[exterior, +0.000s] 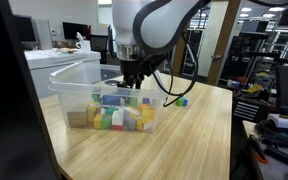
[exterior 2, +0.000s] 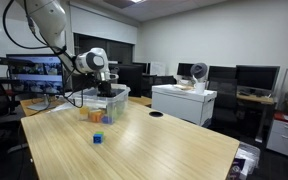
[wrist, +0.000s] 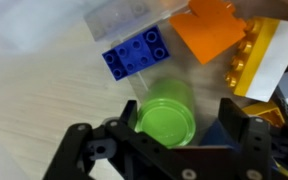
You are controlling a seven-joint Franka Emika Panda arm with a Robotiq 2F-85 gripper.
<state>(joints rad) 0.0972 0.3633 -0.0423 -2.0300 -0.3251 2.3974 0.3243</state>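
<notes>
Squarely within the hand (wrist: 176,128) – jaws apart – sits a glossy, round lime-green cylinder (wrist: 166,105).

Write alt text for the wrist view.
The open gripper straddles a green round block, its fingers on either side. A blue studded brick lies just above it, with an orange piece and a yellow brick at right.
</notes>
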